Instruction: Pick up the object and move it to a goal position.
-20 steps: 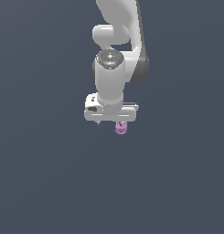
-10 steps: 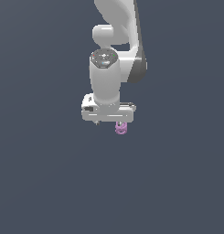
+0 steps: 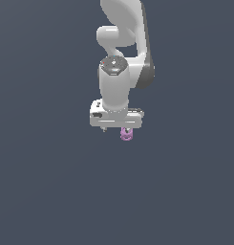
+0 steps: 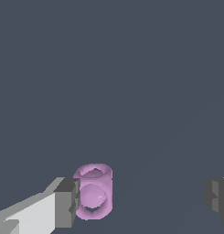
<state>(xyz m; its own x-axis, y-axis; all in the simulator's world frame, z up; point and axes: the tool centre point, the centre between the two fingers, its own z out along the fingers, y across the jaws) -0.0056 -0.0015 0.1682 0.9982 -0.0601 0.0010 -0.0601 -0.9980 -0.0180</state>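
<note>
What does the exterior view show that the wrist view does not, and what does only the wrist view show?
Only the exterior view shows the white arm reaching down from above and the gripper's body, with the pink-purple object just below it.

Only the wrist view shows both fingertips set wide apart, and the object as a short hollow, cylinder-like piece close against one fingertip, with open space to the other.

Both show the gripper, the same object and a plain dark grey background.

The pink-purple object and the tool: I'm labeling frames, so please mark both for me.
pink-purple object (image 4: 93, 192): wrist view, the middle of its rounded side.
tool (image 4: 143, 201): wrist view, midway between its two fingertips, which stand wide apart.
</note>
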